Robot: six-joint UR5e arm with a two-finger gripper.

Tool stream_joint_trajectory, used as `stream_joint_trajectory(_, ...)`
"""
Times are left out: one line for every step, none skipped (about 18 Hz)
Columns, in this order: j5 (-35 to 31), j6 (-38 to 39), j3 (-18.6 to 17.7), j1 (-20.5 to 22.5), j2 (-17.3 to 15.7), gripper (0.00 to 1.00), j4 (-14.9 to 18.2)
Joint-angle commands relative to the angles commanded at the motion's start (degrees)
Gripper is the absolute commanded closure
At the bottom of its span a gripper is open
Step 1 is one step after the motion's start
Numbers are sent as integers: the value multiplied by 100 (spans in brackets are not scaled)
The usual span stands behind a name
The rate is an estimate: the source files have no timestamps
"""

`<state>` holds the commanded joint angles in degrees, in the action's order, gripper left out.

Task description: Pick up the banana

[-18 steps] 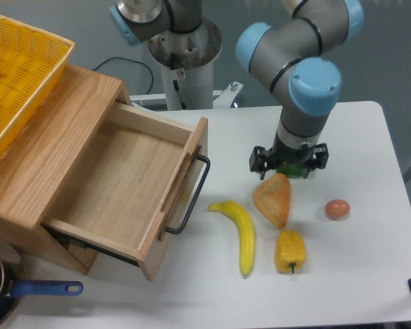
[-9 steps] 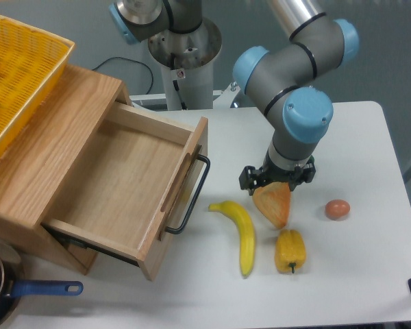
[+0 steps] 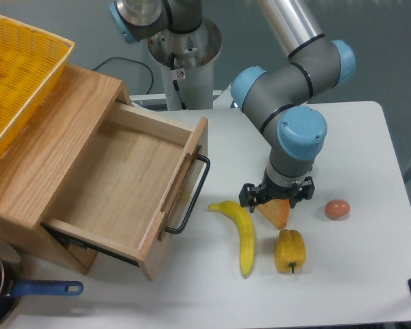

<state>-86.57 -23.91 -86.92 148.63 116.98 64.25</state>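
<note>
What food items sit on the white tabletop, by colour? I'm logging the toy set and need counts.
Yellow: 2, the banana and the bell pepper.
Orange-yellow: 1, the wedge, partly under the gripper.
Brown-orange: 1, the egg.
Green: 1, mostly hidden under the arm.
Total: 5.

The arm is showing dark grey joint housings capped in light blue, with a polished silver tube running between them. A second blue-capped joint is sitting on the silver column base (a small red-marked label is stuck on its front). The gripper is looking black and compact, with short dark fingers.
</note>
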Motion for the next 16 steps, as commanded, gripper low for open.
stream_joint_trajectory(0,0,0,-9,35,0,-35)
stream_joint_trajectory(0,9,-9,-18,53,0,-44)
stream_joint_trajectory(0,17,-17,-35,62,0,-44)
stream_joint_trajectory(9,18,-18,-70,79,0,-44)
stream_joint_trajectory(9,18,-35,-88,97,0,-44)
stream_joint_trajectory(9,18,-44,-97,114,0,-44)
stream_joint_trajectory(9,18,-44,-106,158,0,-44)
stream_joint_trajectory(17,9,-44,-106,176,0,-44)
stream_joint_trajectory(35,0,-44,-123,193,0,-53)
stream_joint_trajectory(87,-9,-44,-132,228,0,-53)
stream_joint_trajectory(123,-9,-35,-141,246,0,-53)
stream_joint_trajectory(123,0,-35,-150,272,0,-53)
stream_joint_trajectory(123,0,-35,-150,299,0,-53)
stream_joint_trajectory(123,0,-26,-150,316,0,-62)
stream_joint_trajectory(123,0,-26,-150,334,0,-88)
stream_joint_trajectory(123,0,-35,-150,343,0,-88)
